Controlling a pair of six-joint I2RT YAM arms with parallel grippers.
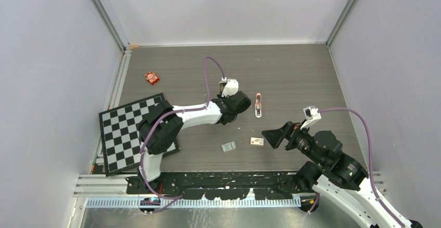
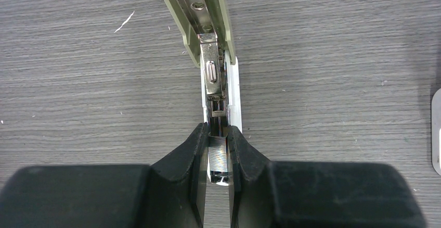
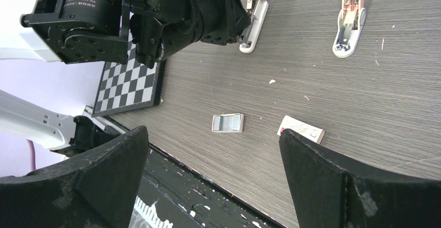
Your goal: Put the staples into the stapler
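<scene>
The stapler [image 2: 205,25] lies open on the table, its pale green top swung away and its metal channel [image 2: 214,82] bare. My left gripper [image 2: 218,152] is shut on the staples [image 2: 218,157], a small silvery block held at the near end of that channel. In the top view the left gripper [image 1: 240,103] covers the stapler. The right wrist view shows the stapler's white base [image 3: 255,25] poking out from under the left gripper. My right gripper [image 3: 213,186] is wide open and empty above the table's near edge, also seen from the top [image 1: 273,136].
A pink stapler [image 1: 258,104] lies right of the left gripper, also in the right wrist view [image 3: 349,14]. A small tray of staples [image 1: 228,146] and a staple box [image 1: 257,141] lie near the front. A checkerboard [image 1: 125,129] and a red packet [image 1: 152,77] lie at the left.
</scene>
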